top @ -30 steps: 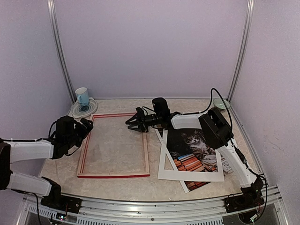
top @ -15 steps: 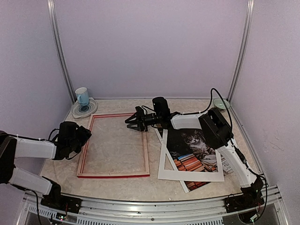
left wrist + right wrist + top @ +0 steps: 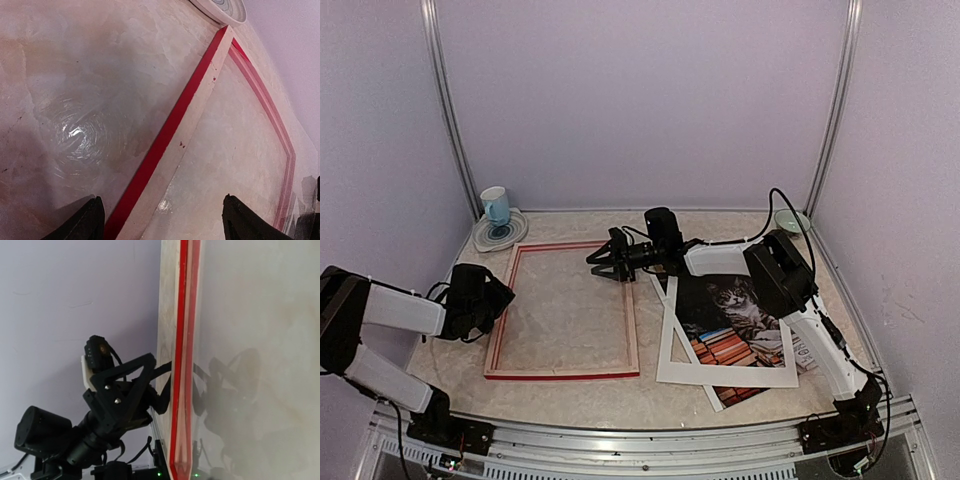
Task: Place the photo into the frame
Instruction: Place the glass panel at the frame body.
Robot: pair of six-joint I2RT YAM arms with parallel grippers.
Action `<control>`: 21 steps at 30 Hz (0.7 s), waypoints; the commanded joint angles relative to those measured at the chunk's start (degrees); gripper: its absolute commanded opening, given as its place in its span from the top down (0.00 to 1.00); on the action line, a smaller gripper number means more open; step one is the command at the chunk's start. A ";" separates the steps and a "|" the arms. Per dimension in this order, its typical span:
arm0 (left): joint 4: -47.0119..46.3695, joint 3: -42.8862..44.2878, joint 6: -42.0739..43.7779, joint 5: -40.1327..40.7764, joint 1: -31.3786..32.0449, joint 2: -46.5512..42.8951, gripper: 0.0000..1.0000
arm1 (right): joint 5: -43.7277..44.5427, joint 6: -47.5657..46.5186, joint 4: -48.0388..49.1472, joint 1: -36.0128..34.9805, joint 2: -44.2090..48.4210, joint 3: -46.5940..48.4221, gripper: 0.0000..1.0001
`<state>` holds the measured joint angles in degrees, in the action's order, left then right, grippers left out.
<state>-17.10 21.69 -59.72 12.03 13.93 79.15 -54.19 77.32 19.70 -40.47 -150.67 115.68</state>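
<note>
Now noted left claw (image 3: 162, 221) spread astride left rail of frame (image 3: 199, 86), rail running near-to-far; right claw (image 3: 605, 262) at far right corner, grip unclear; photo (image 3: 735, 320) rightward, nearer right arm.

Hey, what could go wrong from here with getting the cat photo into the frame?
The left gripper straddles one flat rail of the frame; closing may just shove it sideways. The photo lies under the white mat, so lifting it could drag the mat along.
</note>
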 commanded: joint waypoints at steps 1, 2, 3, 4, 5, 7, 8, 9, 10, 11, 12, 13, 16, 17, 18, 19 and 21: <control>0.06 0.46 2.05 -2.36 -0.26 0.69 0.19 | 0.05 -1.03 -0.17 -1.00 -1.18 0.39 0.59; -0.20 0.72 2.38 -3.12 -0.24 1.26 0.19 | 0.13 -1.03 -0.24 -1.00 -1.20 0.49 0.59; -0.71 1.03 2.68 -4.01 -0.29 1.68 0.19 | 0.14 -1.11 -0.43 -1.00 -1.25 0.63 0.59; -1.19 1.19 2.88 -4.90 -0.24 2.26 0.19 | 0.21 -1.30 -0.83 -1.01 -1.29 0.80 0.58; -1.93 1.17 2.93 -6.12 -0.25 3.11 0.19 | 0.23 -1.69 -1.45 -0.95 -1.28 1.09 0.58; -3.26 1.04 2.86 -7.90 -0.22 4.14 0.19 | 0.40 -2.66 -3.01 -0.99 -1.25 1.53 0.56; -4.21 0.80 2.75 -8.87 -0.27 4.49 0.19 | 0.52 -3.10 -3.80 -1.01 -1.17 1.64 0.55; -4.83 0.60 2.69 -9.57 -0.27 4.91 0.19 | 0.64 -3.58 -4.51 -0.99 -1.08 1.73 0.54; -5.47 0.41 2.53 -10.13 -0.24 5.05 0.19 | 0.73 -4.03 -5.07 -1.01 -1.03 1.86 0.53; -5.78 0.30 2.50 -10.52 -0.15 5.25 0.19 | 0.82 -4.50 -5.90 -1.02 -1.02 2.06 0.52; -5.91 0.20 2.48 -10.76 -0.18 5.30 0.19 | 0.76 -5.03 -6.72 -0.95 -1.03 2.44 0.51; -6.03 0.13 2.46 -10.98 -0.20 5.31 0.19 | 0.80 -5.60 -7.73 -0.93 -1.01 2.83 0.50; -6.40 -0.37 2.33 -11.60 -0.07 4.80 0.20 | 1.30 -7.84 -11.27 -0.61 -0.79 3.76 0.48; -6.57 -0.54 2.22 -11.67 0.07 4.59 0.20 | 1.47 -8.44 -12.77 -0.48 -0.65 3.99 0.48; -6.69 -0.71 2.16 -11.68 0.14 4.32 0.20 | 1.73 -9.04 -13.74 -0.30 -0.49 4.21 0.48; -6.79 -0.84 2.01 -11.68 0.28 3.98 0.20 | 1.91 -9.62 -14.82 -0.21 -0.30 4.33 0.47; -6.88 -1.03 1.94 -11.61 0.66 3.60 0.20 | 2.43 -11.25 -17.25 0.00 0.01 4.96 0.46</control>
<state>-23.49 21.82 -56.71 5.80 13.19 82.96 -52.51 70.24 8.54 -39.92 -150.67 118.56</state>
